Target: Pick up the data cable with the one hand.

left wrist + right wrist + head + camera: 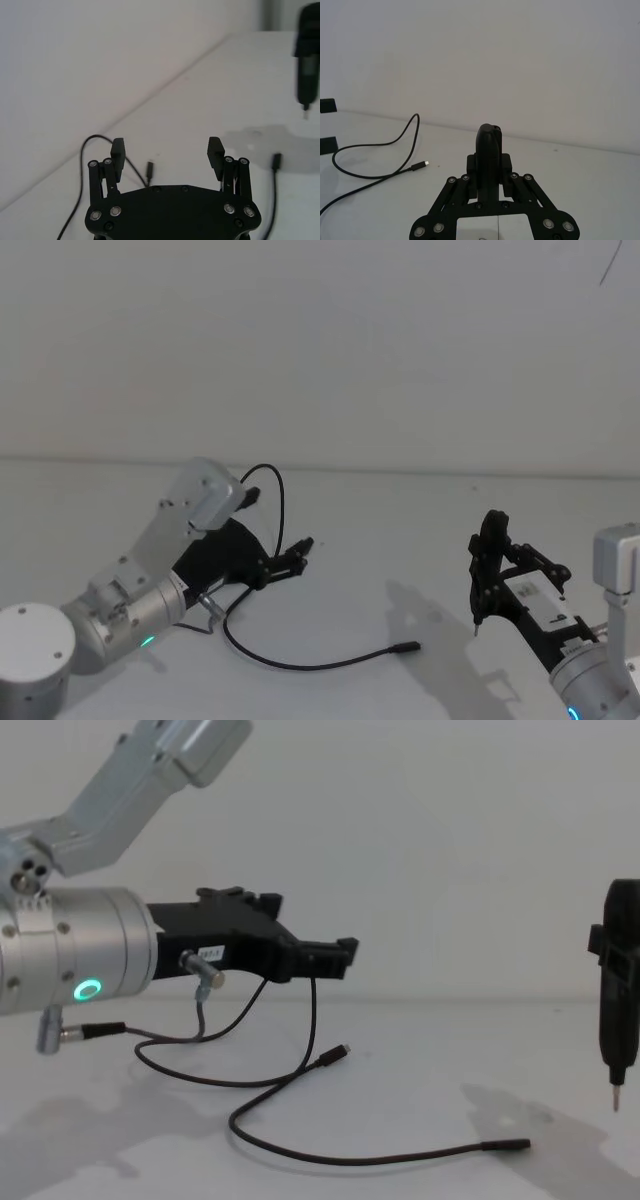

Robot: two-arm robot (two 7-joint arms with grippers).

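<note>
angular left gripper (166,150), fingers (118,150) apart, above thin looping data cable (300,667)

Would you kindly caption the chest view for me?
Open left gripper above the data cable; black pen-like tool upright at right.

There's the long, thin black data cable (300,667), lying slack on the white worktop (400,540), looping from near the far edge toward the near one, its slim stiff plug pointing right. Above that loop hovers the black angular two-finger left gripper (300,550), fingers spread, empty.

Bare table (400,540) around the data cable (300,665) (right gripper (490,537) well apart)
</note>
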